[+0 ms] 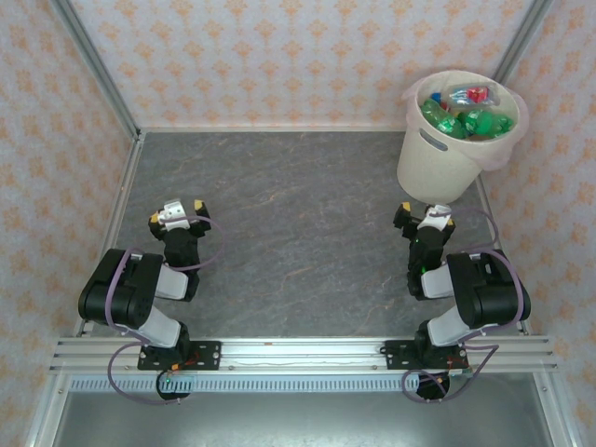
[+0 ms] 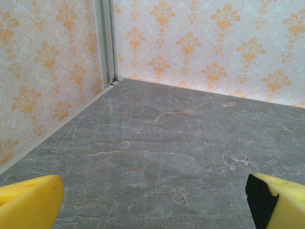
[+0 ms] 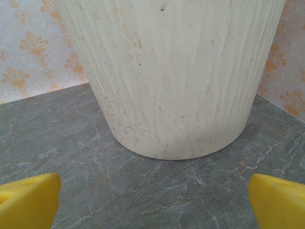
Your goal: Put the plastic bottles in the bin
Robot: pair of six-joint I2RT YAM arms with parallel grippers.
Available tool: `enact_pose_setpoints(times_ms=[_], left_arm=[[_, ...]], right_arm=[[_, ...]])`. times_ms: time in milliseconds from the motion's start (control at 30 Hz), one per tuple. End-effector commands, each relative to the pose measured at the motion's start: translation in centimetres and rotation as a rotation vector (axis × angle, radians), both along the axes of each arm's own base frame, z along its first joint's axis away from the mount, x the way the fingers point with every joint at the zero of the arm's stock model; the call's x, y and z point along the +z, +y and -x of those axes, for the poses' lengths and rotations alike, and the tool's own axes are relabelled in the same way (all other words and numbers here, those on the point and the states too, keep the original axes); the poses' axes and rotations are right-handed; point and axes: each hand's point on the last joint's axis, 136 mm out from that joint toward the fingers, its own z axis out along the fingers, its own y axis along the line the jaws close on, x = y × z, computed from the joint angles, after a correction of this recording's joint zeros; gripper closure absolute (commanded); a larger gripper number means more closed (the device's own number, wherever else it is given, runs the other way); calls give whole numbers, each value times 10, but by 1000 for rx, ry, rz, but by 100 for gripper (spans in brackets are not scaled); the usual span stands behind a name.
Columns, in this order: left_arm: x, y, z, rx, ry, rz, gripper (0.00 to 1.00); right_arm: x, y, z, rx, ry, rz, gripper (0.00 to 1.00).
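Grey marbled table (image 1: 298, 214) spreads between walls papered in orange damask, with a metal rail (image 1: 298, 352) along the near edge at 6 o'clock. Just beyond it, at about 8 o'clock on the table, the left claw (image 1: 177, 212) hangs over bare surface with its yellow fingers (image 2: 28, 200) spread as wide as they go and nothing between them. At about 4 o'clock the right claw (image 1: 421, 216) stands just as wide apart and equally empty, pointed at the foot of the bin (image 1: 447, 158), near it but not touching. That bin stands in the far right corner, at roughly 1 o'clock. It is a round pale cream bucket, faintly ribbed and speckled with grime, with a slot handle under the rim. Inside it lie the plastic bottles (image 1: 470, 119), heaped close to the rim. They are mostly green, some clear, one with a red label and what looks like a blue cap. Any print on the labels is too small to read.
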Motion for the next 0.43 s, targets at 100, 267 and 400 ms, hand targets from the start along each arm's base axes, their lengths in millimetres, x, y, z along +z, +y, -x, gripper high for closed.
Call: enact_pose_setpoints(times_ms=[100, 267, 400], left_arm=[[11, 5, 1, 29, -60, 16, 0], [11, 2, 0, 15, -55, 11, 0], [10, 2, 1, 16, -55, 10, 0]], right_arm=[[14, -5, -5, -29, -55, -8, 0], [14, -5, -5, -28, -54, -8, 0], [14, -5, -5, -29, -56, -10, 0]])
